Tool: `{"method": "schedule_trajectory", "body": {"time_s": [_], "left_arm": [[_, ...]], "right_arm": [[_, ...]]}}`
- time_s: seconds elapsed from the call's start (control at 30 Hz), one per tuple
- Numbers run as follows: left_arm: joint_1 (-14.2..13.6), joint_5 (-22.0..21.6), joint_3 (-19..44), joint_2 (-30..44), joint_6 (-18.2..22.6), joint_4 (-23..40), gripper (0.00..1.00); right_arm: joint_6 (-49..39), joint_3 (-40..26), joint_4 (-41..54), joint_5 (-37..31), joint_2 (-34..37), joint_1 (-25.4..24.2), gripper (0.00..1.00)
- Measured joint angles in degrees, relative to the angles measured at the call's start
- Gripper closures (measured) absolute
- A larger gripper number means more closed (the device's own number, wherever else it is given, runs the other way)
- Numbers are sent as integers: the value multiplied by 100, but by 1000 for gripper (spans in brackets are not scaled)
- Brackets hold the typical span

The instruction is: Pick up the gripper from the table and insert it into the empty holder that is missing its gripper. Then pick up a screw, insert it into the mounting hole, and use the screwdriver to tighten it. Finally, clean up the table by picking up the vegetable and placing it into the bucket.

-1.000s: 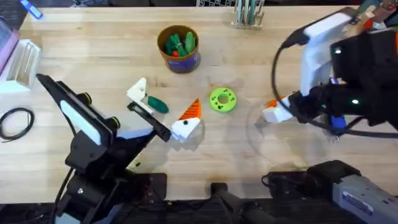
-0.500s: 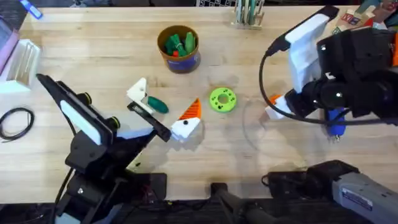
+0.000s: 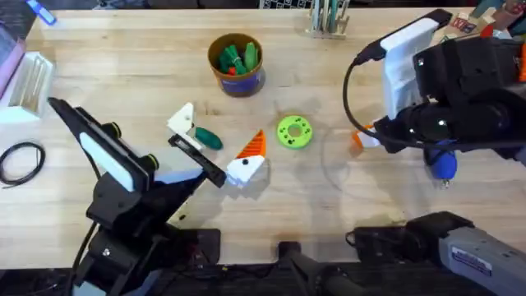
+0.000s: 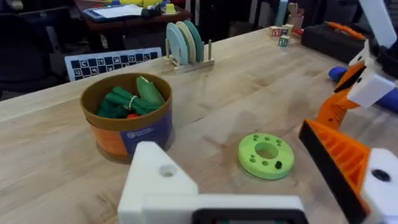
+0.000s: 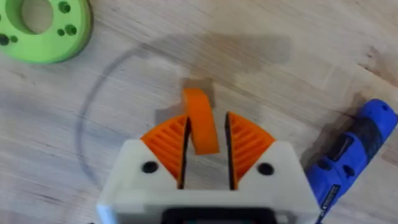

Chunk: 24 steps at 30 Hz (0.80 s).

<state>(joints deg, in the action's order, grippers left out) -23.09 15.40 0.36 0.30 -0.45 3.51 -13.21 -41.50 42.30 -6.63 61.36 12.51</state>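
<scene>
Overhead: left gripper [image 3: 215, 141] spread wide over the vegetable [image 3: 207, 138] on the table [image 3: 123, 74], long axis roughly finger to finger. Bucket [image 3: 236, 64] just beyond. Arm low, stretched forward. Right gripper [image 3: 362, 138] well apart.

Left wrist: bucket [image 4: 127, 124] ahead.

Right wrist: pads [image 5: 168, 140] open around an orange piece [image 5: 200, 121], screwdriver [image 5: 351, 155] alongside.

You are working in a robotics lab or workshop. The evidence: a butcher-block wooden tabletop [image 3: 148, 74], a checkerboard calibration board [image 4: 106, 62] propped at its far edge, a coiled black cable [image 3: 20, 160] at the left, and cluttered desks in the room behind.
</scene>
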Motion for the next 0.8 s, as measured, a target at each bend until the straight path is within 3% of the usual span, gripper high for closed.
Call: {"method": "schedule_trajectory", "body": {"time_s": [0.5,0.57,0.67,0.8], "left_arm": [[0,0,0,2,0,0,15],[0,0,0,2,0,0,13],[0,0,0,2,0,0,13],[0,0,0,2,0,0,14]], "right_arm": [[172,0,168,-2,-53,2,723],[172,-1,180,-1,-117,2,775],[207,-1,188,-2,-182,2,971],[212,-2,177,-1,-288,2,985]]}}
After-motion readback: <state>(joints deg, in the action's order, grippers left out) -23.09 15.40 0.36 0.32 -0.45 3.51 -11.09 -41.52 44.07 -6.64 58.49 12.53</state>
